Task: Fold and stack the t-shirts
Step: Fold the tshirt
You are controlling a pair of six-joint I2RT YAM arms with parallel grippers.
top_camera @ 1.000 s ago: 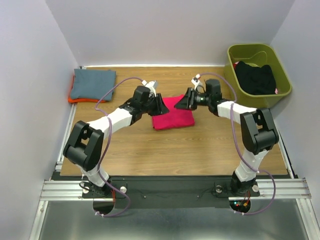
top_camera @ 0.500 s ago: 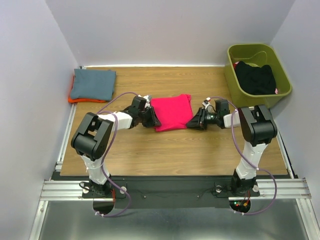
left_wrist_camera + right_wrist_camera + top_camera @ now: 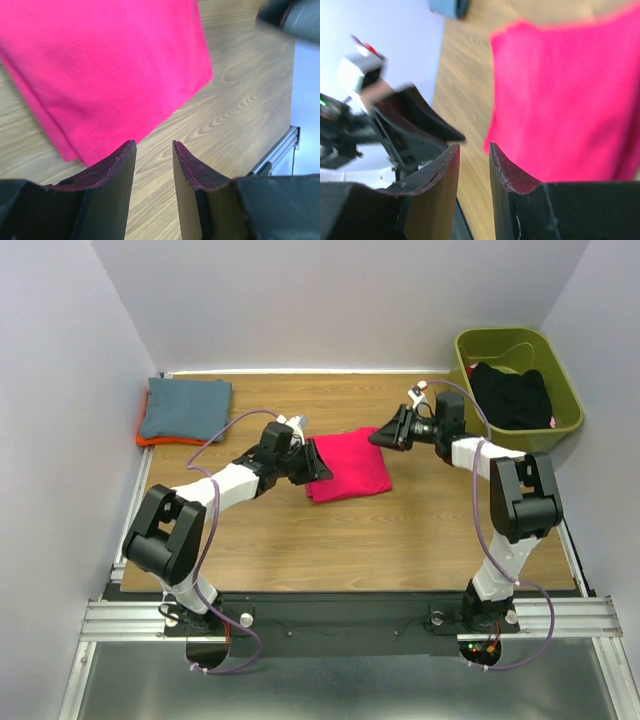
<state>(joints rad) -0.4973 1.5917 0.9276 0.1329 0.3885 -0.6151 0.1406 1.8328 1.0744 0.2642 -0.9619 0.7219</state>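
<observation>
Folded magenta-pink t-shirt (image 3: 348,465) lies flat mid-desk (image 3: 300,530). Left pincer (image 3: 318,462) is at its left edge and right pincer (image 3: 383,435) at its far right corner, both narrowly parted with nothing gripped. Far left, the blue-grey t-shirt (image 3: 185,408) sits folded on the orange t-shirt (image 3: 150,441). Far right, the black garment (image 3: 512,395) is in the olive bin (image 3: 470,345).

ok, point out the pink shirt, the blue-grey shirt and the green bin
pink shirt (image 3: 348,462), top external view, middle of the folded cloth.
blue-grey shirt (image 3: 185,408), top external view, centre of its top face.
green bin (image 3: 503,347), top external view, far inner wall.
</observation>
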